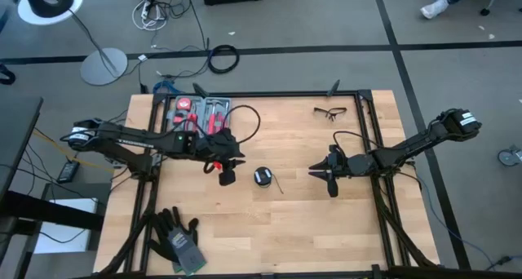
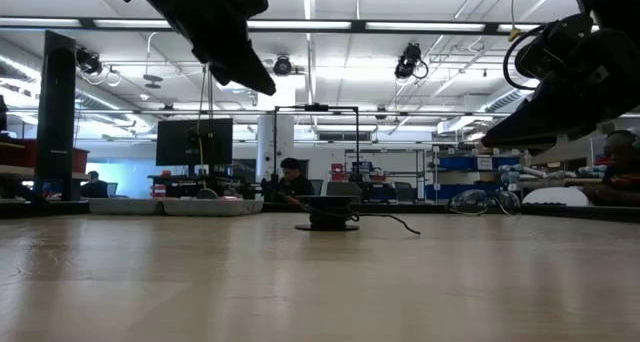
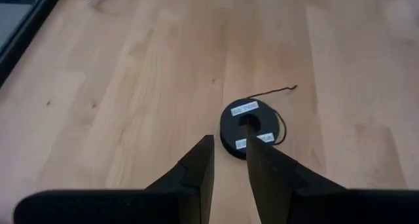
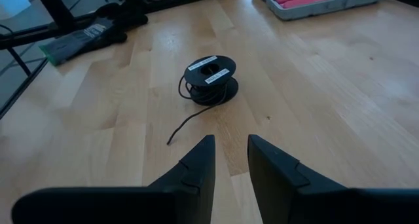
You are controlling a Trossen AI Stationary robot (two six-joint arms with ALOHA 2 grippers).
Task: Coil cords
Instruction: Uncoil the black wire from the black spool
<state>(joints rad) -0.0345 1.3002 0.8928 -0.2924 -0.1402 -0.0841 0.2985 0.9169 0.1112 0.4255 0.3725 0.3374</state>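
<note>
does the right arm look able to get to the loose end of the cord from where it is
Probably yes. The right gripper hangs above bare table, fingers slightly apart, and the cord's loose end trails toward it with nothing between. The left gripper sits on the spool's far side.

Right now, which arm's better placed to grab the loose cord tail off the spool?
Probably right. The tail trails off the spool toward the right gripper, whose empty fingers point at it. The left gripper sits on the spool's far side.
</note>
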